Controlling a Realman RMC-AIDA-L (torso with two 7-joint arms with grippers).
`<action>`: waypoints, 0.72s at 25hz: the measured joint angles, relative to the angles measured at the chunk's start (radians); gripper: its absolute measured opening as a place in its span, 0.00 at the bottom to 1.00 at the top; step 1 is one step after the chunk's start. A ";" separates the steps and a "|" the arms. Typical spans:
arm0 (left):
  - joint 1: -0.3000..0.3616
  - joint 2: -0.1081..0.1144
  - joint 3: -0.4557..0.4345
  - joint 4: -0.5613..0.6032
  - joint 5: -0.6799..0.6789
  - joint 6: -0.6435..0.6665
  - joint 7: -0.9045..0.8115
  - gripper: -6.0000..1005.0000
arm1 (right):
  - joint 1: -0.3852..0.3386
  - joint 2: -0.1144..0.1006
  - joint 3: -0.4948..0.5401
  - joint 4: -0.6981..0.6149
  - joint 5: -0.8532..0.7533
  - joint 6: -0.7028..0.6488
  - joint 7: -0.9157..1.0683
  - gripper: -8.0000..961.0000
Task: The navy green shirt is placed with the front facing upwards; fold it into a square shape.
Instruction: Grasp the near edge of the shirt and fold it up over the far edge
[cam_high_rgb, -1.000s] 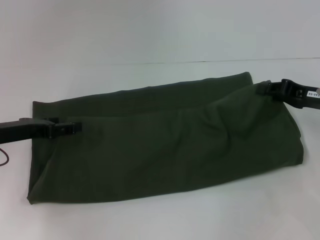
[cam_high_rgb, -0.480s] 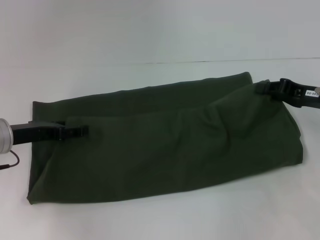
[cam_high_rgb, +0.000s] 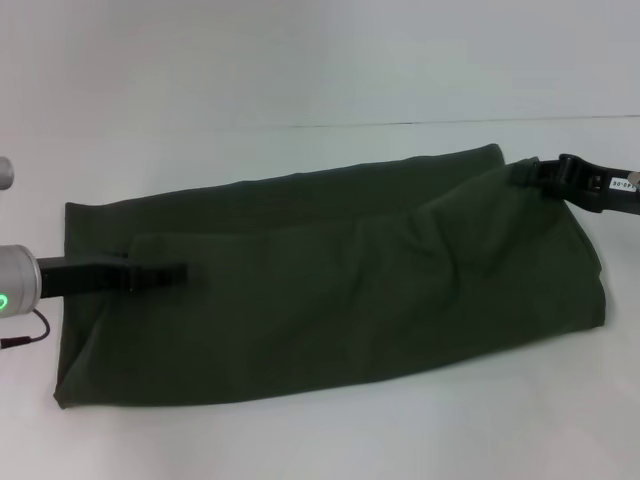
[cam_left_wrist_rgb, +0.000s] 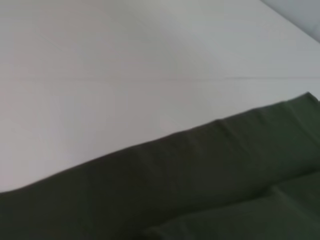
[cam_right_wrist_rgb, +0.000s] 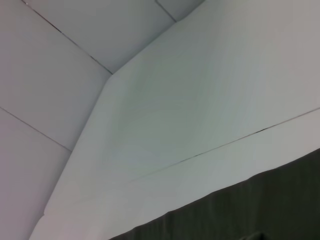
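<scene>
While folded lengthwise into a long band, navy green shirt (cam_high_rgb: 330, 280) lies flat across white desk (cam_high_rgb: 300, 60), long axis left to right, right end set farther back than left. No lettering or collar in view; plain olive cloth only. Upper layer overlaps lower one, with a fold edge running along the band and soft creases toward the right half. Left end squared off near desk's left side, right end rounded near the right side.

Left tool (cam_high_rgb: 165, 274) comes in low from the left, black fingers lying over the shirt's left portion, tip at the edge of the upper layer. Fingers are spread open, with no cloth pinched between them. Silver wrist with a green light sits at the left frame edge, thin cable hanging below it.

Right tool (cam_high_rgb: 527, 174) reaches in from the right, tip touching the shirt's far right corner. Nearly closed, gripping cloth; tip merges with the dark fabric.

Left wrist view: just shirt's far edge (cam_left_wrist_rgb: 200, 180) and a second layer edge against bare desk. Right wrist view: strip of shirt (cam_right_wrist_rgb: 260, 205) at one corner, desk surface with a thin seam line, wall panels beyond.
</scene>
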 joint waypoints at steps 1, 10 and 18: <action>0.000 -0.001 0.011 0.000 0.000 -0.005 -0.003 0.84 | 0.000 0.000 0.000 0.000 0.000 0.001 0.000 0.07; 0.008 -0.019 0.018 0.012 -0.019 -0.085 -0.044 0.76 | -0.001 0.003 -0.001 0.000 0.000 0.002 0.000 0.07; 0.003 -0.019 0.034 0.009 -0.012 -0.079 -0.038 0.48 | -0.002 0.005 -0.001 0.000 0.000 0.002 0.000 0.07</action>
